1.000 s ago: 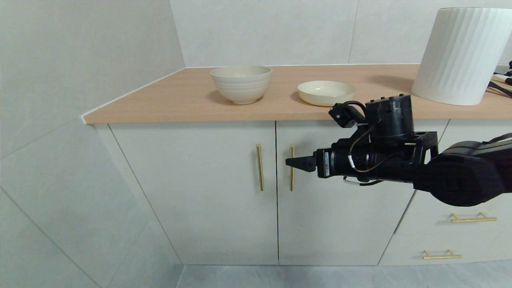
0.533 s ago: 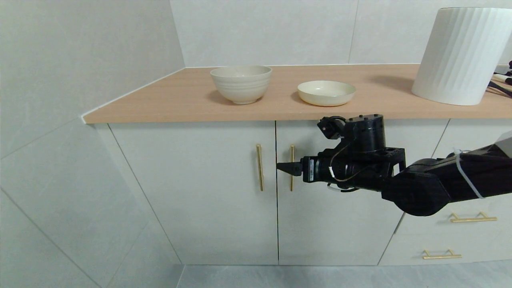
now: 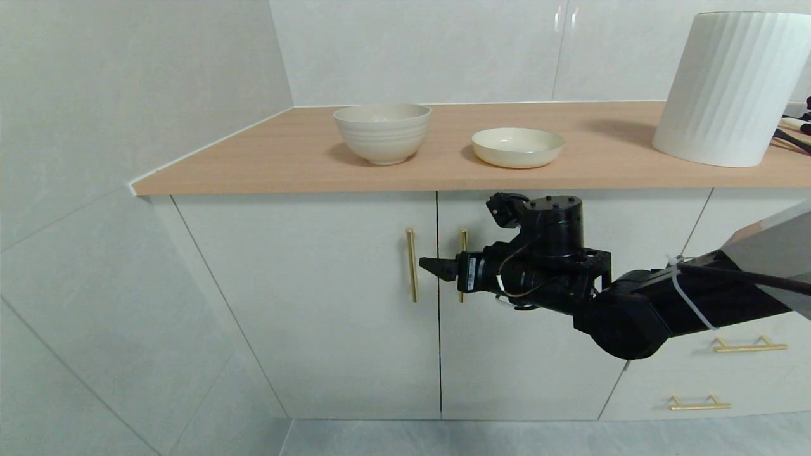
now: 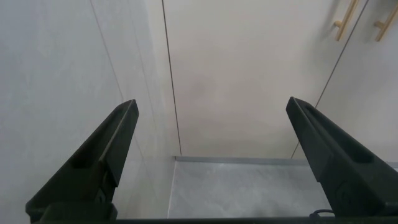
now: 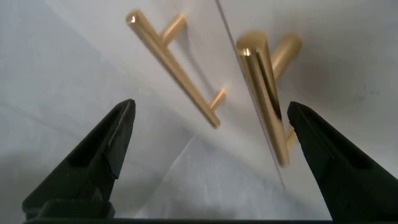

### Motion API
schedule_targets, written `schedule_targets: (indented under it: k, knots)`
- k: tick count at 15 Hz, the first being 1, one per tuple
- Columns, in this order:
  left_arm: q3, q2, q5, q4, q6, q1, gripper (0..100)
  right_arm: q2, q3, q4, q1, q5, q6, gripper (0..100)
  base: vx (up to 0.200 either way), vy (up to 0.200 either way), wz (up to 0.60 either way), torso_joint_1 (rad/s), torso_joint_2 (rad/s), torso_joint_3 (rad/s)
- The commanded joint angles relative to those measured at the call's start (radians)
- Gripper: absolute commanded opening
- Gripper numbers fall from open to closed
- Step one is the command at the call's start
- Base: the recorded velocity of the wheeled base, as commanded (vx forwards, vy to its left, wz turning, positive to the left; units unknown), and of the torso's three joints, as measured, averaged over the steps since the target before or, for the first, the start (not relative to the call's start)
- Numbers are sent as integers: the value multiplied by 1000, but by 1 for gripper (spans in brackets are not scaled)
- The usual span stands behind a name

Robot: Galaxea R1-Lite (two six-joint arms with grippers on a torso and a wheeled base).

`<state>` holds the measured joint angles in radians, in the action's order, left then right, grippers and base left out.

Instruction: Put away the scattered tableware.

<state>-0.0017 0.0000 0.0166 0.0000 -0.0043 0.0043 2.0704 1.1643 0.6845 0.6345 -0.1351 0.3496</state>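
A cream bowl point(image 3: 382, 132) and a shallow cream plate point(image 3: 517, 147) stand on the wooden counter point(image 3: 285, 158). Below the counter, my right gripper point(image 3: 429, 268) hangs in front of the seam between two cabinet doors, level with their vertical gold handles point(image 3: 412, 265) point(image 3: 463, 266). The right wrist view shows that gripper point(image 5: 210, 107) open, with both gold handles point(image 5: 174, 68) point(image 5: 264, 99) close ahead between its fingers point(image 5: 93, 162), touching neither. My left gripper point(image 4: 211, 104) is open and holds nothing, low beside the wall, facing the cabinet's foot and the floor.
A tall white ribbed container point(image 3: 728, 88) stands on the counter's right, with dark utensils point(image 3: 795, 133) behind it. Drawers with gold handles point(image 3: 749, 345) point(image 3: 700, 403) lie at the lower right. A tiled wall point(image 3: 95, 190) closes the left side.
My right arm has moved left and slightly down. Its tip went from just left of the right door handle to near the left one.
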Motion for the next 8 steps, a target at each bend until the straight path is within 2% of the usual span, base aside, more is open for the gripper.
schedule_targets:
  k: [1, 6, 8]
  knots:
    - [0, 0, 0, 0, 0, 0, 100, 25, 3, 6, 7, 3, 0, 100, 0, 0, 0, 0, 0, 0]
    - [0, 0, 0, 0, 0, 0, 100, 30, 5, 9, 16, 2, 12, 100, 0, 0, 0, 0, 0, 0]
    - [0, 0, 0, 0, 0, 0, 100, 23, -11, 49, 30, 0, 28, 100, 0, 0, 0, 0, 0, 0]
